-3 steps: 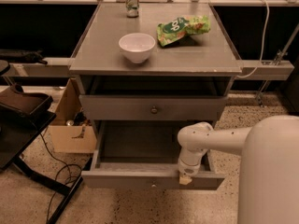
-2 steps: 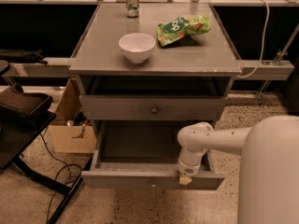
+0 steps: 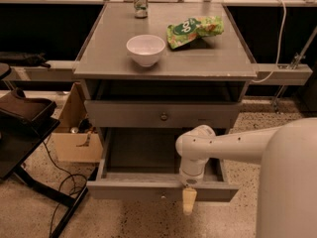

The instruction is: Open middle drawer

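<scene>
The middle drawer (image 3: 198, 115) is the wide grey front with a small round knob (image 3: 163, 116) under the tabletop; it sits pushed in. Below it, the bottom drawer (image 3: 124, 190) is pulled far out, showing its grey inside. My gripper (image 3: 188, 201) hangs over the bottom drawer's front edge, right of its centre, well below the middle drawer's knob. The white arm (image 3: 223, 145) reaches in from the right.
On the grey tabletop (image 3: 208, 58) stand a white bowl (image 3: 145, 49), a green snack bag (image 3: 194, 29) and a can (image 3: 140, 2). A cardboard box (image 3: 74, 133) sits on the floor at the left, beside a black stand (image 3: 25, 128) with cables.
My gripper has shifted slightly left and higher over the bottom drawer's front edge. The drawers and the things on the tabletop have not moved.
</scene>
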Action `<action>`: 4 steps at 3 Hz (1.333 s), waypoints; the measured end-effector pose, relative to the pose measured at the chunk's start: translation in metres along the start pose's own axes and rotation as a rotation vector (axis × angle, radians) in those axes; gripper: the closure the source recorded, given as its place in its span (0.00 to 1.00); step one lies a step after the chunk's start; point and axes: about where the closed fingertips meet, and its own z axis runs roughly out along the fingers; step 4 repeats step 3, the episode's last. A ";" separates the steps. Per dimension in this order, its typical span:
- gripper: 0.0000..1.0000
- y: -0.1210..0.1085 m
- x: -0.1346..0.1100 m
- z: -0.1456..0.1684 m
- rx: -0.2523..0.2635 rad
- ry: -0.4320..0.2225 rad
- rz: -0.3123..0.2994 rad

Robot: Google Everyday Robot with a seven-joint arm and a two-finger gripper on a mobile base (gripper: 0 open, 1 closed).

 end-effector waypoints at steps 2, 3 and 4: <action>0.00 0.140 0.001 -0.114 0.065 0.122 0.126; 0.00 0.133 0.039 -0.203 0.258 0.081 0.299; 0.00 0.133 0.039 -0.203 0.258 0.081 0.299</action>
